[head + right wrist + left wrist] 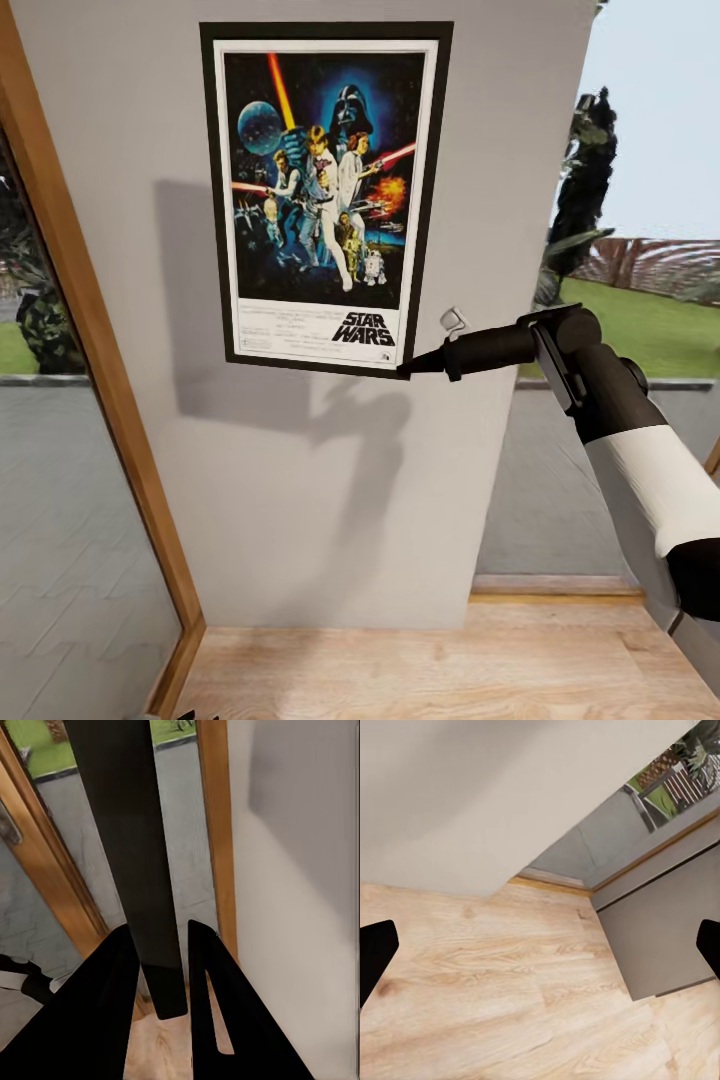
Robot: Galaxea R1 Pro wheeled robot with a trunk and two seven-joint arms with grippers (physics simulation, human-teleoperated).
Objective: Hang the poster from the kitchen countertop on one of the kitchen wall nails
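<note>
Poster was held in the air in front of wall, right gripper clamping its lower right corner; judged carrying step, release not next.

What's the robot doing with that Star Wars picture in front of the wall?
The robot is putting up the poster. Its right gripper pinches the poster's bottom right corner and holds it in the air, clear of the pale grey wall, between a wood-framed window and a view of the garden. In the right wrist view the black frame edge sits between the two fingers. The left gripper is open, pointing at the wooden floor. No nail can be made out.
</note>
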